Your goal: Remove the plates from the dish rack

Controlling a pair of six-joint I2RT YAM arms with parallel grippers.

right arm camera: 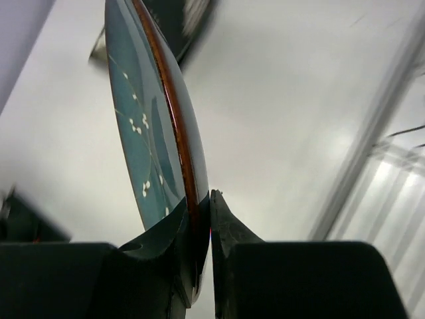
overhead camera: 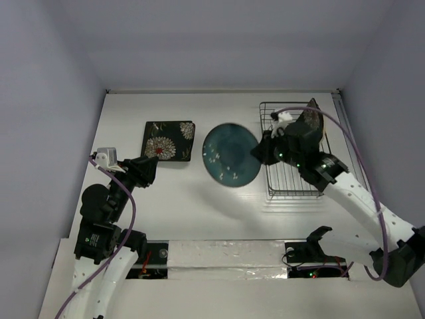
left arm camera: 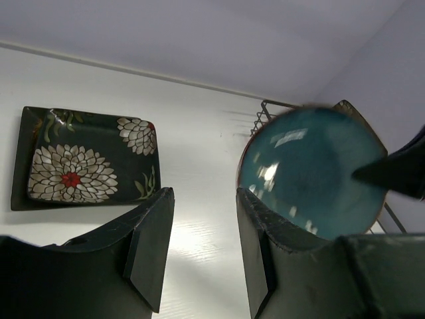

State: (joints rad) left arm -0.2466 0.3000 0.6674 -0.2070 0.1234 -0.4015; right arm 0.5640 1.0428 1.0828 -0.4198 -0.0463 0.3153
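Note:
My right gripper point(overhead camera: 259, 151) is shut on the rim of a round glossy teal plate point(overhead camera: 230, 155) and holds it tilted above the table, left of the dish rack point(overhead camera: 289, 181). The wrist view shows the plate point(right arm camera: 149, 126) edge-on, its rim pinched in my right gripper point(right arm camera: 202, 212). The plate also shows in the left wrist view point(left arm camera: 312, 169). A square plate point(overhead camera: 168, 140) lies flowered side up on the table at the back left; it also shows in the left wrist view point(left arm camera: 86, 159). Another dark plate point(overhead camera: 312, 121) stands in the rack's far end. My left gripper point(overhead camera: 150, 169) is open and empty just below the square plate.
The rack of thin dark wire stands at the right side of the table, near the right wall. A silver taped strip point(overhead camera: 226, 256) runs along the near edge between the arm bases. White walls close in the table at the back and sides.

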